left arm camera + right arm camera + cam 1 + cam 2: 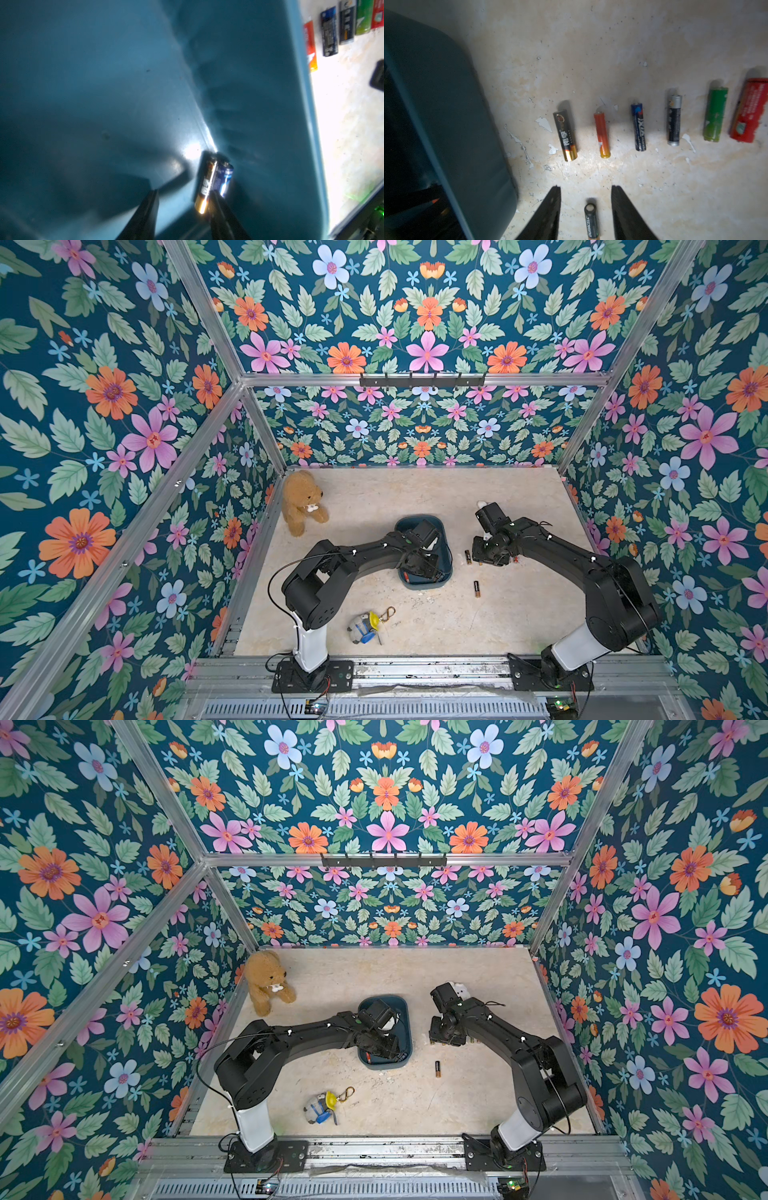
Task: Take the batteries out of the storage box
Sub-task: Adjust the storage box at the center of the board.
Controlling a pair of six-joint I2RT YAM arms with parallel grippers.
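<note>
Storage box (pixel 270 104): batteries (pixel 212 182) inside, two of them side by side. Left tool (pixel 184 191): jaws apart, empty. Right tool (pixel 586 187): jaws apart above table near Duracell battery (pixel 591 222) outside box

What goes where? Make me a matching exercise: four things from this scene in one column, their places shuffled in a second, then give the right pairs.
Things
1. teddy bear
2. side-by-side pair of batteries
3. green battery
4. keyring toy

Places
A. in the row of batteries lying on the table, outside the box
B. far left corner of the table
C. inside the box, at the foot of its wall
D. near the table's front edge

Pairs: 1-B, 2-C, 3-A, 4-D
</note>
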